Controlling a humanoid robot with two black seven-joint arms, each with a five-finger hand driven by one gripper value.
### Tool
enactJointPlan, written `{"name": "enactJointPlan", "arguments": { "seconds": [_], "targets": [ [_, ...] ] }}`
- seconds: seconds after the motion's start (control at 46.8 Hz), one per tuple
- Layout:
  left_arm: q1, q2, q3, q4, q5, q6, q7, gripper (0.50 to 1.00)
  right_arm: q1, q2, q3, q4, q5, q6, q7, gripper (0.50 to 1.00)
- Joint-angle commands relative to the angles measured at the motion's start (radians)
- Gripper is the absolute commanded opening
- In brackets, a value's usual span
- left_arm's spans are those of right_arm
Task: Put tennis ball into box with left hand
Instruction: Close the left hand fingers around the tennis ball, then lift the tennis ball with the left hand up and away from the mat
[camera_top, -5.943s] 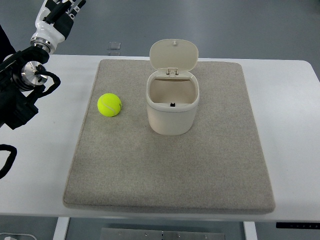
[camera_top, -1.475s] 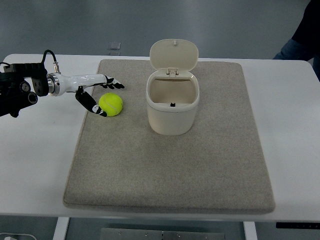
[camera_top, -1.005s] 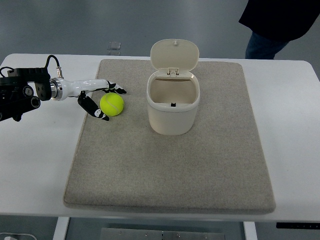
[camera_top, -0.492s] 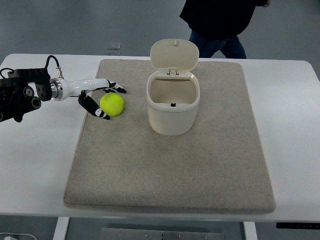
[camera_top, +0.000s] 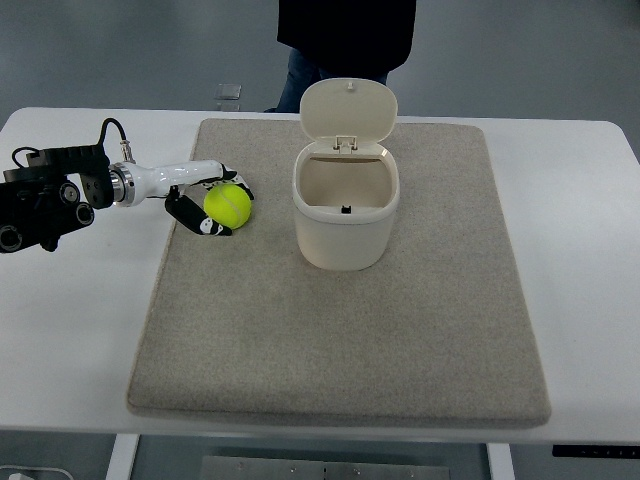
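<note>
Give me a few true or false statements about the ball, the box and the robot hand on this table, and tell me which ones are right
1. The box has its lid flipped open. True.
2. The tennis ball is already inside the box. False: it sits on the grey mat, left of the box.
3. The left hand has its fingers curled around the ball. True.
4. The right hand is reaching over the box. False: no right hand shows.
5. A person stands beyond the table's far edge. True.
</note>
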Motion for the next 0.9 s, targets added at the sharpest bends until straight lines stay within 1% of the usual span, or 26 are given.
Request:
{"name": "enactJointPlan", "arguments": {
  "seconds": [0.0,0.15,0.321,0.428,0.62,0.748,0.876],
  "targets": [
    [0.001,0.001,0.002,0.000,0.000,-0.001,0.000,0.500,-0.001,0.000,0.000,0.000,0.000,0.000,0.000,0.938],
    [0.001,0.001,-0.026,0.003,-0.017,0.004,0.002,0.500,-0.001,0.000,0.000,0.000,0.000,0.000,0.001,0.938],
    [-0.001,0.001,-0.127,0.056,-0.110,0.001,0.002,0.500,-0.001,0.000,0.000,0.002,0.000,0.000,0.000,0.938],
    [-0.002,0.001,-0.173,0.061,-0.175,0.001,0.002,0.500,0.001,0.000,0.000,0.000,0.000,0.000,0.000,0.938],
    [0.005,0.008,-0.277,0.064,-0.349,0.001,0.002,0.500,-0.001,0.000,0.000,0.000,0.000,0.000,0.000,0.938],
    [0.036,0.008,-0.408,0.064,-0.524,-0.007,0.000,0.500,0.001,0.000,0.000,0.000,0.000,0.000,0.000,0.938],
    [0.053,-0.002,-0.544,0.056,-0.630,-0.010,0.000,0.500,-0.001,0.000,0.000,0.000,0.000,0.000,0.001,0.938]
  ]
}}
